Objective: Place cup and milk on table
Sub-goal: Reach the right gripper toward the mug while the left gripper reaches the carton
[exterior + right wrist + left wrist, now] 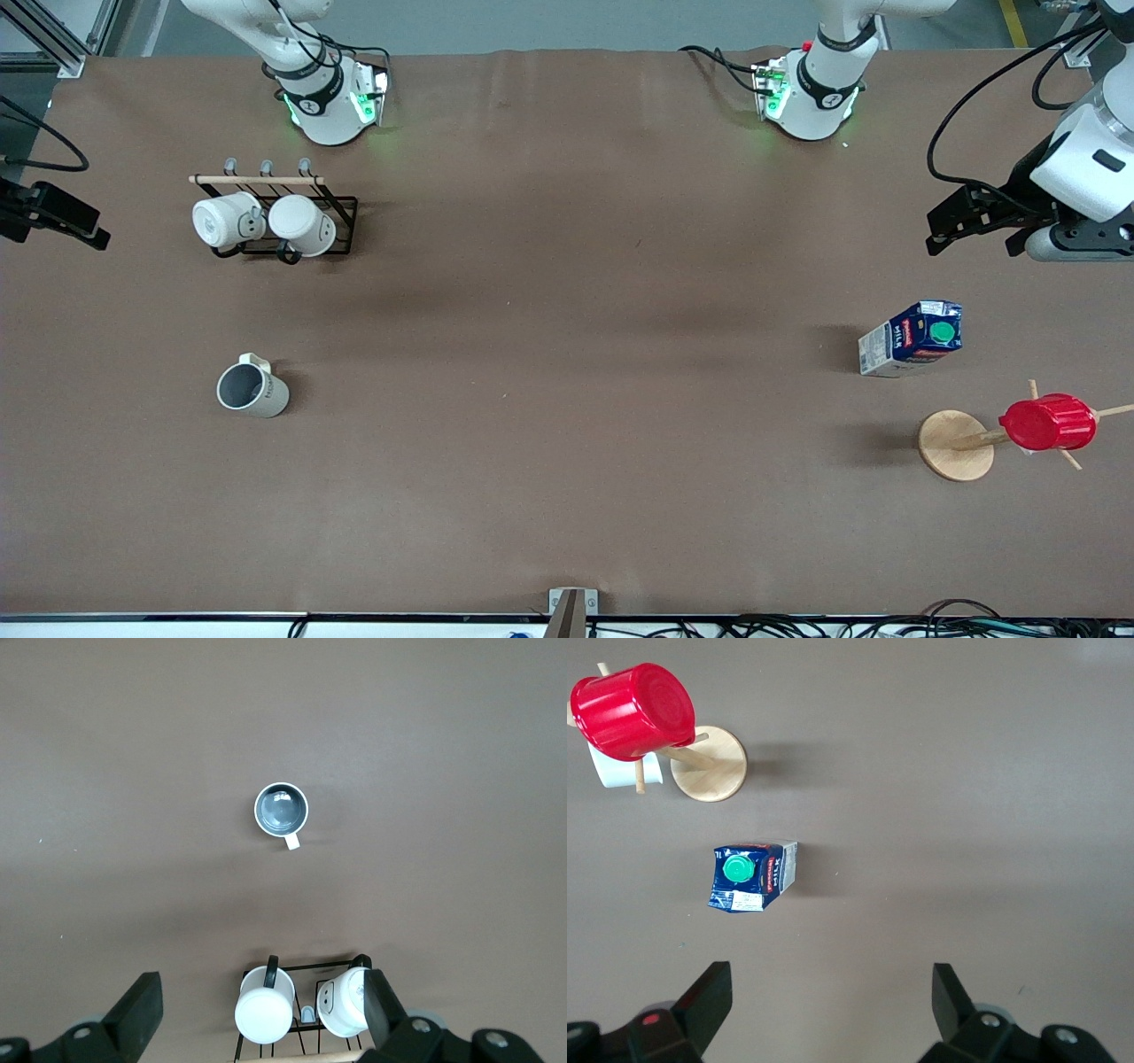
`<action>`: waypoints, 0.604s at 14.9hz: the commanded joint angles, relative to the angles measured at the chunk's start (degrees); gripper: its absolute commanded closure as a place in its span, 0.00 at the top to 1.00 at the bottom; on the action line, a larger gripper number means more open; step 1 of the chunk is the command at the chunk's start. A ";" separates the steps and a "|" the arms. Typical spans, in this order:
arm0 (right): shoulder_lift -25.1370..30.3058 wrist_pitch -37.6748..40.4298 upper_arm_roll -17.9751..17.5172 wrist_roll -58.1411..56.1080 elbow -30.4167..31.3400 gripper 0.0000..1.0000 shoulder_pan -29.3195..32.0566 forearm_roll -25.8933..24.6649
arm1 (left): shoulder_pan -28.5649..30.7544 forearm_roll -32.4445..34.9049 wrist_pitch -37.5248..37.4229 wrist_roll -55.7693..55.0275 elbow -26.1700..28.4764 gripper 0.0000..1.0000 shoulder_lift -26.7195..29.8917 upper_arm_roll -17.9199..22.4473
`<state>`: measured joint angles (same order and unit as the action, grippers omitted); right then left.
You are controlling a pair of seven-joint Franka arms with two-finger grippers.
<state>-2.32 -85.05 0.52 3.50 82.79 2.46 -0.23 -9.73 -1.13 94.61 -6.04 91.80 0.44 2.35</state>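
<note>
The white cup (252, 388) stands upright on the brown table (567, 354) toward the right arm's end, its grey inside showing; the right wrist view shows it from above (282, 809). The blue and white milk (912, 338) carton with a green cap stands on the table toward the left arm's end and also shows in the left wrist view (753, 875). My right gripper (53, 226) is open and empty, high over the table's edge at its end (261, 1005). My left gripper (973, 241) is open and empty, high over the table near the milk (831, 992).
A black wire rack (341, 226) holding two white mugs (266, 223) stands farther from the camera than the cup. A red ribbed cup (1047, 423) hangs on a wooden mug tree with a round base (955, 445), nearer the camera than the milk.
</note>
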 commanded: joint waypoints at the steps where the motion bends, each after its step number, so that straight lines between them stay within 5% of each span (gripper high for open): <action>1: -0.05 0.41 0.36 -0.68 -0.26 1.00 -0.09 0.67 | -0.30 -0.19 1.01 0.77 0.40 0.99 -0.62 0.64; 9: -0.05 0.41 0.44 -0.68 -0.26 1.00 -0.09 0.75 | 4.10 1.13 4.17 3.22 0.49 0.98 -5.97 0.90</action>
<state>-2.32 -84.99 0.56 3.49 82.79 2.46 -0.23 -6.05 -0.88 97.25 -4.90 92.27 -3.99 3.12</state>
